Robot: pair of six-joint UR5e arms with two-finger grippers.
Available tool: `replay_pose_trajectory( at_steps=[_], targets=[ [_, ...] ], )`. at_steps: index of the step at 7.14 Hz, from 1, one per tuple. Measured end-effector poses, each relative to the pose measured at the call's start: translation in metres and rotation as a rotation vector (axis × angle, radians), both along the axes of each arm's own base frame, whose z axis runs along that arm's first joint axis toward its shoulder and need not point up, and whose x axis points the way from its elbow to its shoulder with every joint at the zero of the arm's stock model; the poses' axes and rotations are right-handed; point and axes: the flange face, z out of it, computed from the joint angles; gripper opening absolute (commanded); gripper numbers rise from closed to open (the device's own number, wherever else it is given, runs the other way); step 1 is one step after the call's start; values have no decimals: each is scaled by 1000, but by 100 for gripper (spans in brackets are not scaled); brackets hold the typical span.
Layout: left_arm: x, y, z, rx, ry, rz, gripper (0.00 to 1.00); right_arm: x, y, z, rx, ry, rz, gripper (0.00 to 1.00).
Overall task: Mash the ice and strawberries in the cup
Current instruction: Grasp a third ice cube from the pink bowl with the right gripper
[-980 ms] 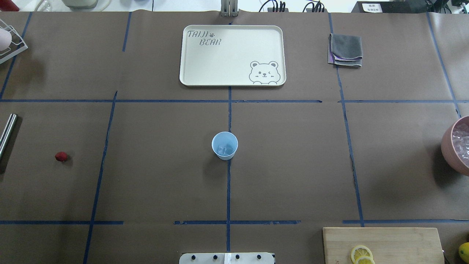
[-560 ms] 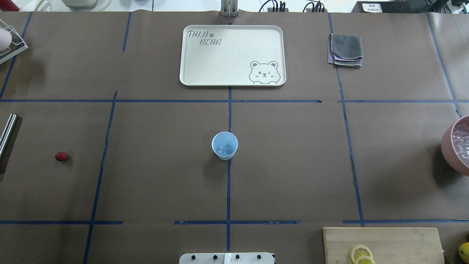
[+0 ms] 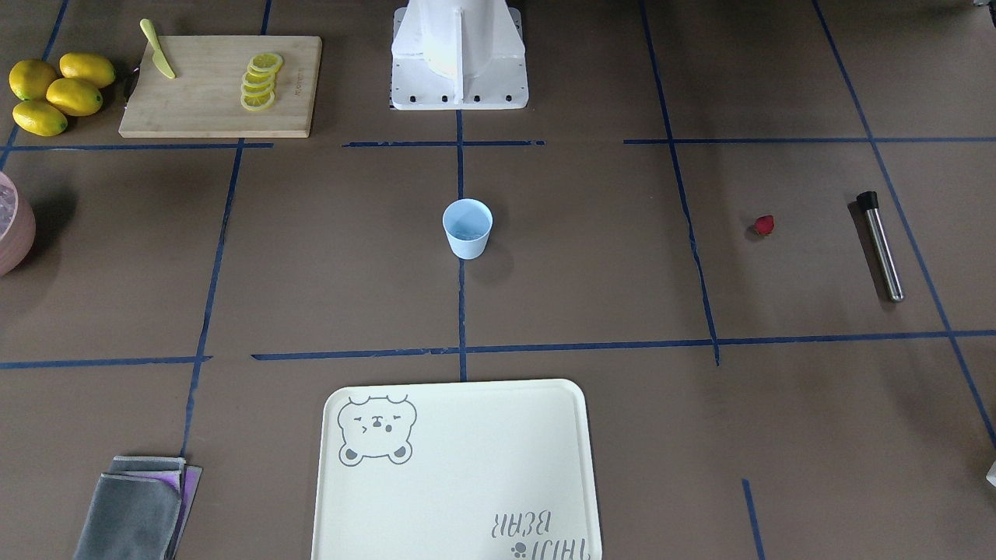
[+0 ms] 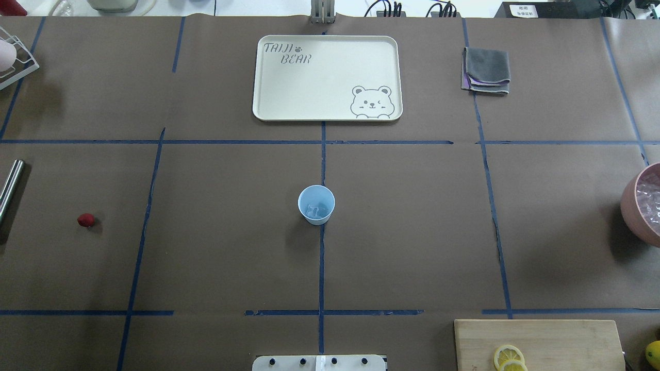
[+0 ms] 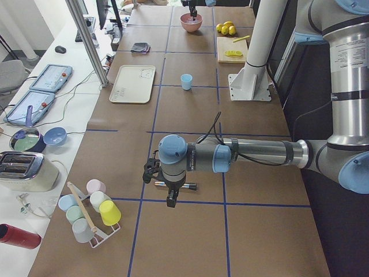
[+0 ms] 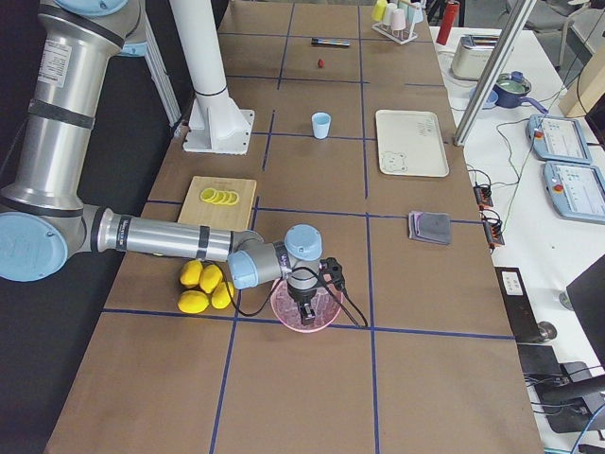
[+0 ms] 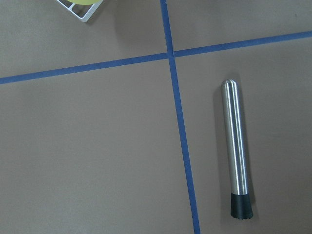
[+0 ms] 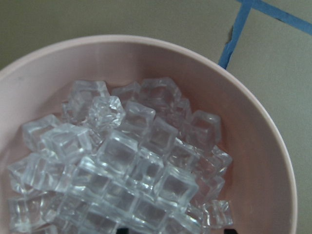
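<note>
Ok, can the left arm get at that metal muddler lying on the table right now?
Probably yes. The left gripper hangs over the muddler, which lies flat on its own, with nothing over it or against it.

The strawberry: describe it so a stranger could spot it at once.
From the pale blue cup in the middle, look toward the robot's left. Near the long steel rod lies the strawberry. It is the only small, dark-red, roundish thing there.
</note>
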Motion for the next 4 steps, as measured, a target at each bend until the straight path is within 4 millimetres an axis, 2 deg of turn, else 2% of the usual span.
replay_pose_trajectory(
  at_steps=[1,4],
  targets=[
    [0,0,0,0,0,0,100,0,0,0,0,1,-1,3],
    [0,0,-1,2,0,0,100,0,0,0,4,1,-10,2]
  ],
)
